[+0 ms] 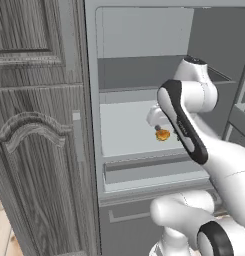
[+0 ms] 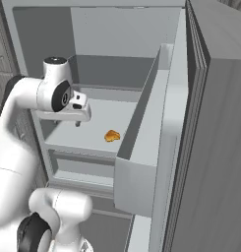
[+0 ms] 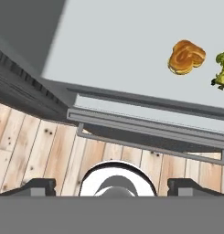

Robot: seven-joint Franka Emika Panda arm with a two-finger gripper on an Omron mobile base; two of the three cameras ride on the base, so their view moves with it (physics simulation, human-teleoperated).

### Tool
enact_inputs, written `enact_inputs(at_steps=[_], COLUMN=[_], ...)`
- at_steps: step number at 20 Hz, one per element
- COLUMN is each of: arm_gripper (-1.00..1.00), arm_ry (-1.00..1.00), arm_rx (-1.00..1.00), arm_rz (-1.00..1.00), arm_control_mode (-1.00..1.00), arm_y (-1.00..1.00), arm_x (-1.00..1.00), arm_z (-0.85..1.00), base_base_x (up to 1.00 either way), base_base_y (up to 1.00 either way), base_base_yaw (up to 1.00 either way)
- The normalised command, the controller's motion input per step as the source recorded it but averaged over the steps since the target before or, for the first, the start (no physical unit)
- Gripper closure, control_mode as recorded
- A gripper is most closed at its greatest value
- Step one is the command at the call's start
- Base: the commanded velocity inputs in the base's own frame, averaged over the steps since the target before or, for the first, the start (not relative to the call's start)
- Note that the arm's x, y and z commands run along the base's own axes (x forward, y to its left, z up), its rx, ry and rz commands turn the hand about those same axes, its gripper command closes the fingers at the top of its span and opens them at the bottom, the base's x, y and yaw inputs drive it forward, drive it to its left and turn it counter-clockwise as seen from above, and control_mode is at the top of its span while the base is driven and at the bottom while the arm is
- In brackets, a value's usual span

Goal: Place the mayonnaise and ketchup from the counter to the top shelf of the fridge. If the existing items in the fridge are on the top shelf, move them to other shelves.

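Observation:
The fridge (image 1: pixel 91 75) stands open. An orange-brown bun (image 1: pixel 162 134) (image 2: pixel 112 136) (image 3: pixel 186 56) lies on a pale shelf (image 1: pixel 121 131) beneath the dark upper shelf (image 1: pixel 139 72). In the hand view a green broccoli floret (image 3: pixel 221 69) sits right beside the bun. My gripper (image 2: pixel 77 121) (image 3: pixel 111 185) hangs in front of the shelf, apart from both foods, open with nothing between its fingertips (image 3: pixel 39 185). In the left base view one fingertip shows just above the bun. The mayonnaise, ketchup and counter are out of view.
A tall grey wood-grain cabinet (image 1: pixel 39 150) flanks the fridge on the left. The open fridge door (image 2: pixel 210 147) with its door bin (image 2: pixel 141 152) stands on the right. A grey drawer (image 1: pixel 144 170) sits under the shelf, and wooden floor (image 3: pixel 40 151) lies below.

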Motion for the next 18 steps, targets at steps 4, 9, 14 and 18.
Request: enact_inputs(at_steps=[4,9,14,18], arm_gripper=[-1.00,-1.00,-1.00,-1.00], arm_ry=[-0.08,-0.14,-0.12,-0.05], arm_rx=[0.00,0.00,0.00,0.00], arm_rz=[0.08,0.09,0.06,0.02], arm_control_mode=[-1.00,-1.00,-1.00,-1.00], arm_y=[-0.09,-0.07,0.00,0.02], arm_x=[-0.77,-0.84,-0.75,-0.45], arm_z=[0.00,0.00,0.00,0.00], base_base_x=[0.00,0.00,0.00,0.00], base_base_y=[0.00,0.00,0.00,0.00], base_base_yaw=[0.00,0.00,0.00,0.00])
